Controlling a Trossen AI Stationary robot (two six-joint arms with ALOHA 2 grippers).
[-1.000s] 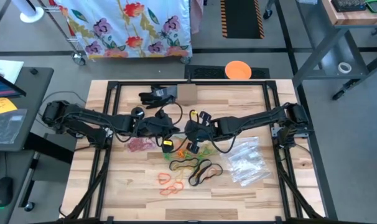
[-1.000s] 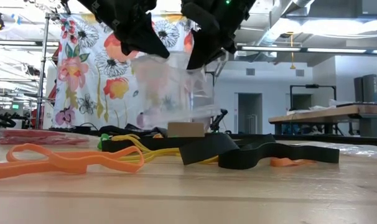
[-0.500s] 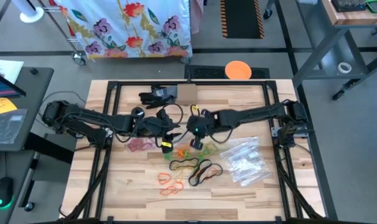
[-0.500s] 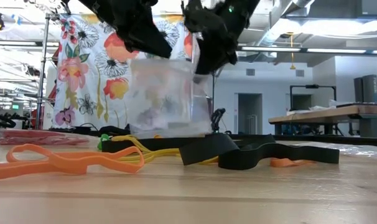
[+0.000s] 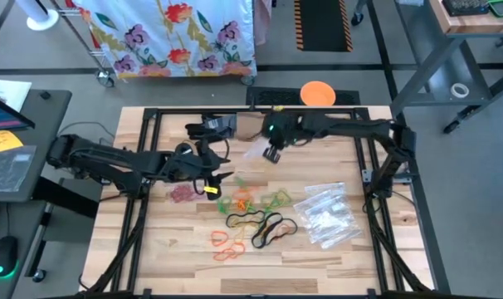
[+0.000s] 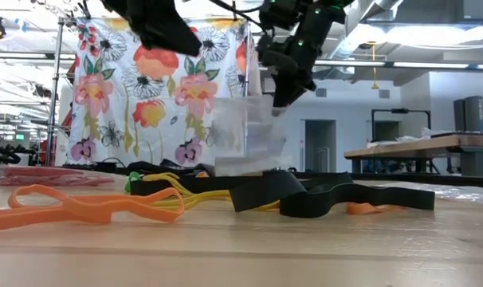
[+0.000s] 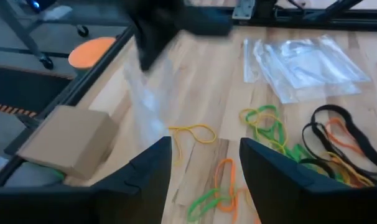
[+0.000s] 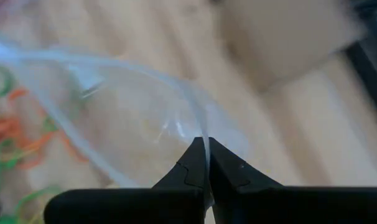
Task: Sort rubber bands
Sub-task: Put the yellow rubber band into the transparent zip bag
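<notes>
A wooden table (image 5: 160, 249) seen from above, with two dark robot arms reaching in from either side. The right gripper (image 5: 271, 154) is raised over the far middle of the table, its fingers (image 8: 195, 168) clenched on the edge of a clear plastic bag (image 5: 253, 153) that hangs below it. In the low view the bag (image 6: 245, 135) dangles above the tabletop, near a small cardboard box (image 7: 67, 140) at the far edge. The left gripper (image 5: 212, 174) is near the table's centre, its fingers (image 7: 148, 171) spread apart and holding nothing.

The rubber bands (image 5: 251, 220) lie loose on the wood in the middle of the table, just in front of the left gripper: green, yellow and orange ones tangled together, black loops nearer the front, and orange ones (image 5: 225, 243) closest to the front edge. A reddish clump (image 5: 183, 193) sits apart, to the left under the left arm. A pile of clear bags (image 5: 324, 218) lies to the right of the bands.
</notes>
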